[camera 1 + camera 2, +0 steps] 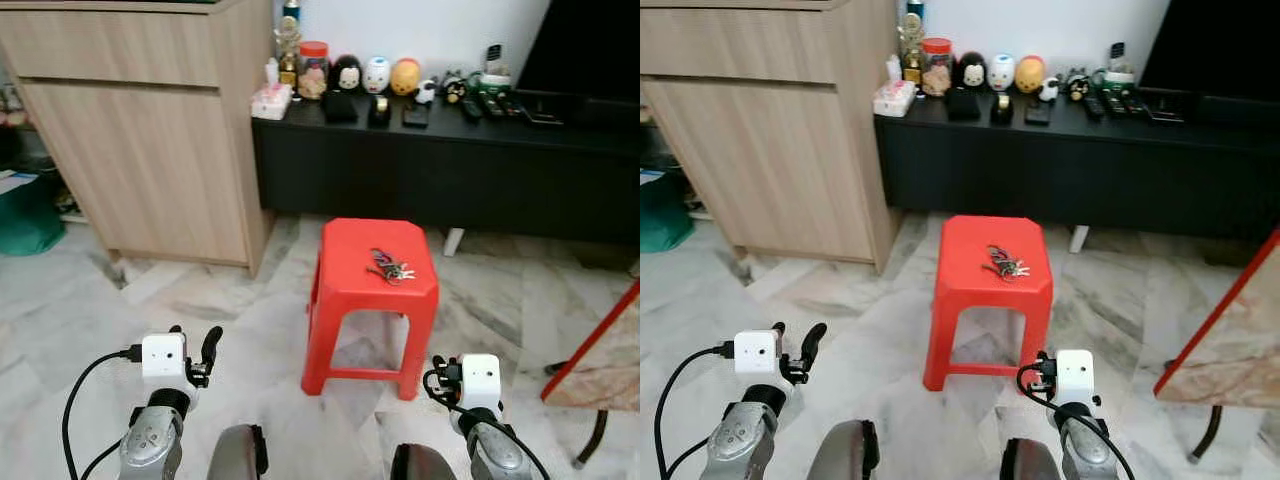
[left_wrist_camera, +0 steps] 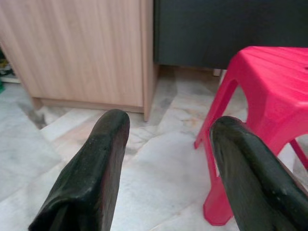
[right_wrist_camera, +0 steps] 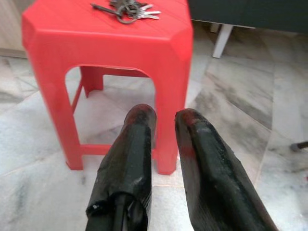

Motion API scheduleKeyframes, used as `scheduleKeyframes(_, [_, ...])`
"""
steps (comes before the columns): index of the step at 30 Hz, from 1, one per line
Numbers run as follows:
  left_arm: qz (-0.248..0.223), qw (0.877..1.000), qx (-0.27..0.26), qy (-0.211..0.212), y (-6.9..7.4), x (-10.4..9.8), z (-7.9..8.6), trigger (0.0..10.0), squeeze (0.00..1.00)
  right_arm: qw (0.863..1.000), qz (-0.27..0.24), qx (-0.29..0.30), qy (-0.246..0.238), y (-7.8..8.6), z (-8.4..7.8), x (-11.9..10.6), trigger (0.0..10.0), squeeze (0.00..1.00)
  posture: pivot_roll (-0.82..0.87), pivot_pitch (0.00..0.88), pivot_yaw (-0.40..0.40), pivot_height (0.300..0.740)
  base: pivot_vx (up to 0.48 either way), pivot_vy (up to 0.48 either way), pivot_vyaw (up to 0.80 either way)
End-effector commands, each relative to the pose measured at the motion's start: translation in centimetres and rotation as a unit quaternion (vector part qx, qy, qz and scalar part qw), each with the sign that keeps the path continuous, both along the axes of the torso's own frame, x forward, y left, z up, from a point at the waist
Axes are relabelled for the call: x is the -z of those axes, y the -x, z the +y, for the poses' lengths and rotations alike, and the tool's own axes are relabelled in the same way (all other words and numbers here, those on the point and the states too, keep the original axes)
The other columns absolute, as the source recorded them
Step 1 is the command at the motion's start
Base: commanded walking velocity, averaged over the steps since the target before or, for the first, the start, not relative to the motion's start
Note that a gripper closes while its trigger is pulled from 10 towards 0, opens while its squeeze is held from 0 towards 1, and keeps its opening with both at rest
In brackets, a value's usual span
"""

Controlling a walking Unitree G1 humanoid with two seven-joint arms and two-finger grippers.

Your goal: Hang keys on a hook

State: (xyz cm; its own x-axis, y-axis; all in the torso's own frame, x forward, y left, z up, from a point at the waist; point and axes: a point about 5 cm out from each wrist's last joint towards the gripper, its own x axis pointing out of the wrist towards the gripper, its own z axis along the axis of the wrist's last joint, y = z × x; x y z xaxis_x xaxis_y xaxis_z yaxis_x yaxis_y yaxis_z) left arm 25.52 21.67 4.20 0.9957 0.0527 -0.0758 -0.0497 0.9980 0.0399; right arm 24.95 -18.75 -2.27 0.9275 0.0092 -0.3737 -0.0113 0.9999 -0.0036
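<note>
A bunch of keys lies on top of a red plastic stool straight ahead on the marble floor. My left gripper is low at the left, short of the stool; in the left wrist view its fingers stand wide apart with nothing between them. My right gripper is low at the right, just in front of the stool's right leg. In the right wrist view this gripper is slightly open and empty, pointing at the stool, with the keys on the seat beyond it.
A light wooden cabinet stands at the back left. A black low console with figurines, jars and remotes runs along the wall behind the stool. A red-edged table juts in at the right. A green bin sits far left.
</note>
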Motion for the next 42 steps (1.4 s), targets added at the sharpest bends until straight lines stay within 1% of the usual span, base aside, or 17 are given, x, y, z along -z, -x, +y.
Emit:
scheduleKeyframes(1, [0.002, 1.000, 0.001, 0.005, -0.28, -0.02, 0.00, 10.0, 0.00, 1.000, 0.007, 0.008, -0.001, 0.12, -0.36, 0.14, 10.0, 0.00, 0.04, 0.000, -0.051, 0.586, 0.251, 0.000, 0.00])
scheduleKeyframes(11, [0.002, 1.000, 0.002, 0.006, -0.32, -0.04, -0.05, 10.0, 0.00, 1.000, 0.007, 0.000, 0.007, 0.11, -0.26, 0.15, 10.0, 0.00, 0.04, 0.000, -0.052, 0.586, 0.267, 0.000, 0.04])
scheduleKeyframes(16, [0.002, 1.000, 0.003, 0.006, -0.33, -0.05, -0.01, 10.0, 0.00, 1.000, 0.009, -0.002, 0.006, 0.10, -0.10, 0.19, 10.0, 0.00, 0.04, 0.000, -0.050, 0.586, 0.000, 0.000, 0.55])
scheduleKeyframes(23, [0.002, 1.000, 0.007, 0.004, -0.37, -0.12, 0.06, 10.0, 0.00, 1.000, 0.010, 0.002, -0.002, 0.23, 0.05, 0.31, 10.0, 0.00, 0.04, 0.000, -0.044, 0.586, 0.000, 0.000, 0.00])
scheduleKeyframes(29, [0.002, 1.000, 0.008, 0.003, -0.42, -0.17, 0.07, 10.0, 0.00, 1.000, 0.012, -0.001, 0.002, 0.31, 0.05, 0.38, 10.0, 0.00, 0.04, 0.000, -0.042, 0.586, 0.000, 0.000, 0.00])
scheduleKeyframes(35, [0.002, 1.000, 0.009, 0.003, -0.47, -0.19, 0.08, 10.0, 0.00, 1.000, 0.011, -0.004, 0.000, 0.28, 0.16, 0.36, 10.0, 0.00, 0.04, 0.000, -0.043, 0.586, 0.000, 0.000, 0.52])
scheduleKeyframes(42, [0.002, 1.000, 0.012, 0.003, -0.53, -0.19, 0.07, 10.0, 0.00, 1.000, 0.008, 0.010, -0.009, 0.24, 0.01, 0.30, 10.0, 0.00, 0.04, 0.000, -0.041, 0.586, 0.000, 0.000, 0.00])
